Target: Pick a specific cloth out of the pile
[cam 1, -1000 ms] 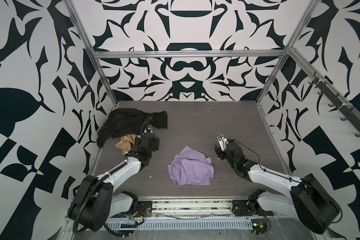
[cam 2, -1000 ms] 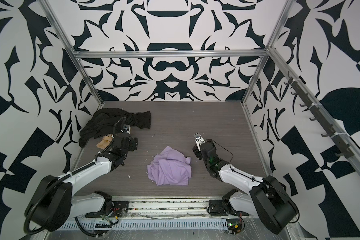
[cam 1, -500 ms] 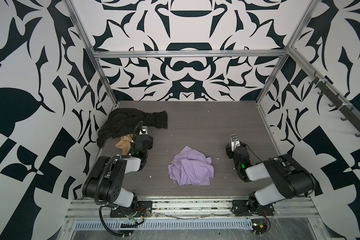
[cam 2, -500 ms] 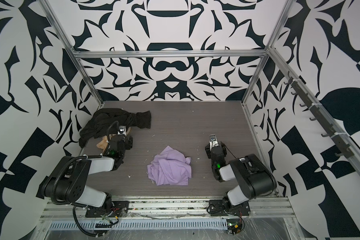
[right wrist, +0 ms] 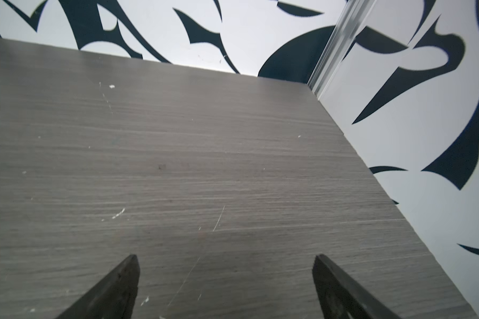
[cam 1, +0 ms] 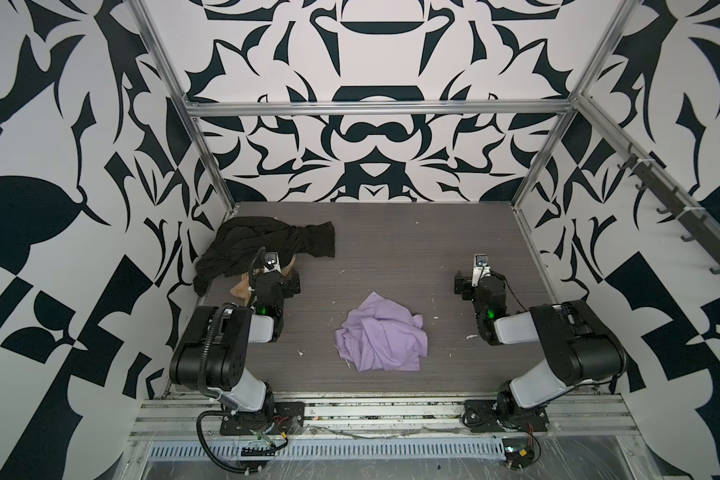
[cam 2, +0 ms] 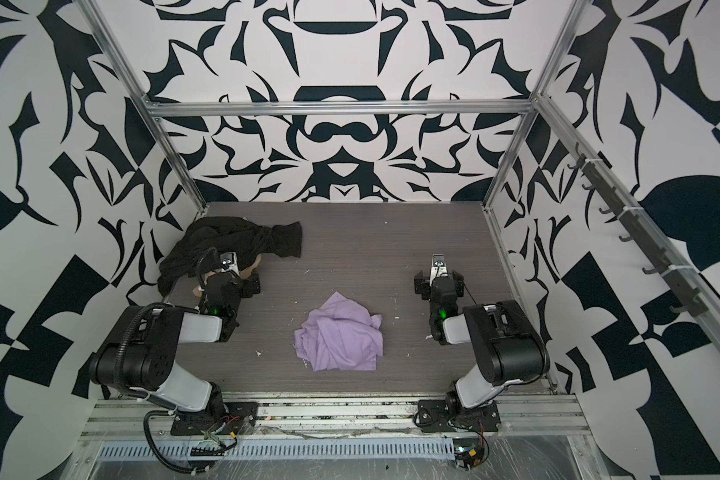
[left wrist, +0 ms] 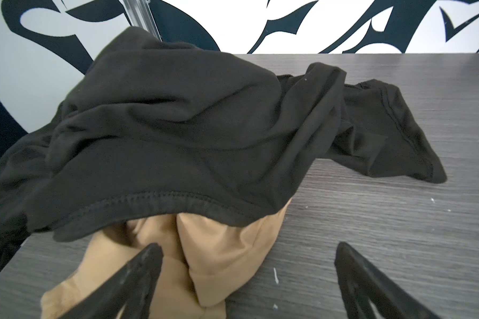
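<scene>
1. The crumpled lilac cloth of thin soft fabric [cam 1: 381, 332] is seen in both top views [cam 2: 339, 334]. It lies alone on the grey wood-grain tabletop [cam 1: 391, 249], toward the front middle and between the two arms, and is touched by neither.
2. The rest of the pile is found at the far left corner. A large black cloth [cam 1: 262, 241] is draped over a small tan-orange cloth [cam 1: 242, 286], and both lie well apart from the lilac one.
3. On the left gripper [left wrist: 249, 248] the jaws are spread wide and nothing is pinched. In the left wrist view one tip is seen in front of the tan-orange cloth [left wrist: 219, 248]; whether it touches the fabric cannot be told.
4. On the right gripper [right wrist: 226, 258] the jaws are spread over bare tabletop and nothing is held.
5. Judgement: the lilac cloth is already separated. The step in hand is taken to be clearing and parking the arms.
6. To do that well:
   - The left jaws are best raised first and only then drawn back, so that no tan-orange fold is snagged and dragged.
   - The jaws are best left spread; closing them near loose fabric risks an unwanted pinch.
   - Both forearms are best routed wide of the lilac cloth, since thin fabric is easily swept along by a passing link.
</scene>
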`<state>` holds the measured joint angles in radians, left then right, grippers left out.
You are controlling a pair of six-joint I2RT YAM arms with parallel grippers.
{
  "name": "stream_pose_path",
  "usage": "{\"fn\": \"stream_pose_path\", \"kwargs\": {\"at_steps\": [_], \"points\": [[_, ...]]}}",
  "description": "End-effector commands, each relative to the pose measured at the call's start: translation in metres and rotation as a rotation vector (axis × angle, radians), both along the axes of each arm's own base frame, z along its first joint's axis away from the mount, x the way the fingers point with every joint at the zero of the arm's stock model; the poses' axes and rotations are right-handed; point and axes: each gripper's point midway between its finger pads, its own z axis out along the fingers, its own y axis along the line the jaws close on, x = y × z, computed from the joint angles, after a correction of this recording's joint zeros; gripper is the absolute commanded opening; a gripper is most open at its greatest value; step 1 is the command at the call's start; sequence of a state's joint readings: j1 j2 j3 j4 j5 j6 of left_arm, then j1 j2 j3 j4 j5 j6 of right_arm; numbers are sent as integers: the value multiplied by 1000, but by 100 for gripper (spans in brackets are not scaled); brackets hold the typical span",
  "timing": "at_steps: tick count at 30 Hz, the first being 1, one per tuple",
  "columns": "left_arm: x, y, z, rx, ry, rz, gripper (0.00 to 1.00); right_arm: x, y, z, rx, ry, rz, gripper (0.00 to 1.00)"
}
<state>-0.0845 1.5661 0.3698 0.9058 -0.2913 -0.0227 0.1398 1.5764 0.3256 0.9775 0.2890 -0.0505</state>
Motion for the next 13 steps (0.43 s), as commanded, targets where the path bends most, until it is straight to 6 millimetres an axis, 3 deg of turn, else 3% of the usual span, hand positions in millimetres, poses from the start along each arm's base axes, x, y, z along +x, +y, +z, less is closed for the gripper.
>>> {"fn": "stream_pose_path", "kwargs": {"at_steps": [1,13], "points": [[3,-2,4,-25,-28,-11,100,4,6,5,28,-9,21,100],[2,-2,5,-25,-33,-12,100,7,14,3,70,11,98,100]]}}
